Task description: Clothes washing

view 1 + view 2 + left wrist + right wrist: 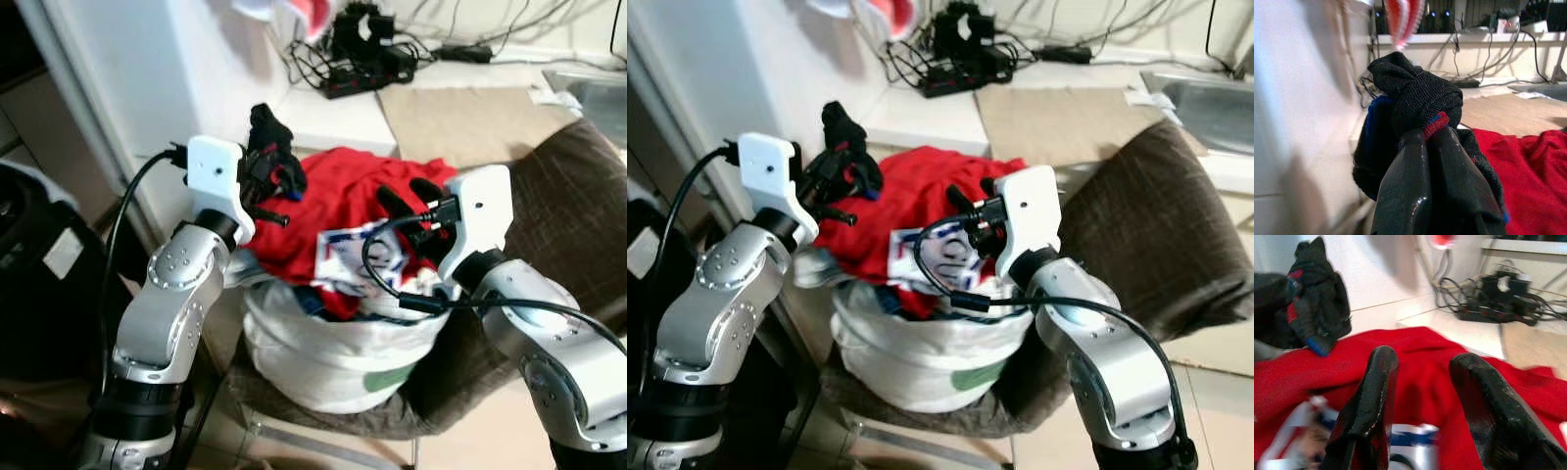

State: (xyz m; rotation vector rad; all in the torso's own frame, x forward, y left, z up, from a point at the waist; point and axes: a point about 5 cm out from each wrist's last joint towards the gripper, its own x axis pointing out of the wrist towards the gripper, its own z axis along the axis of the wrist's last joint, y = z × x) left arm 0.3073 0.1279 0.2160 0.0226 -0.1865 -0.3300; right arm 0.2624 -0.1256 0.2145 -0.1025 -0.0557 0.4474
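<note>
A white laundry bag (333,357) stuffed with clothes sits on a brown cushioned seat (568,215) in front of the robot, with a bright red garment (343,196) heaped on top and a white cloth with blue print (358,257) lying across its near side. The left gripper (277,166) is raised over the far left edge of the pile, its two black fingers (1420,186) pressed together on a dark knitted garment (1415,93) that has a thin red and blue trim (it looks like a sock or a glove, though the pictures do not settle which). That dark piece hangs clear above the red cloth, bunched up over the fingertips, close to the white wall panel (127,88) on the left. The right gripper (411,201) hovers over the right side of the pile, its fingers (1371,401) spread well apart and holding nothing, with the red garment lying directly beneath them and the printed white cloth just nearer. Black cables run along both silver arms from the white wrist housings. Beyond the bag, on the far side, a pale ledge (333,117) carries a tangle of black cables and a power strip (367,59), and a tan mat (460,122) lies to the right of them. A dark bin-like object (39,274) stands at the left edge, beside the left arm.
</note>
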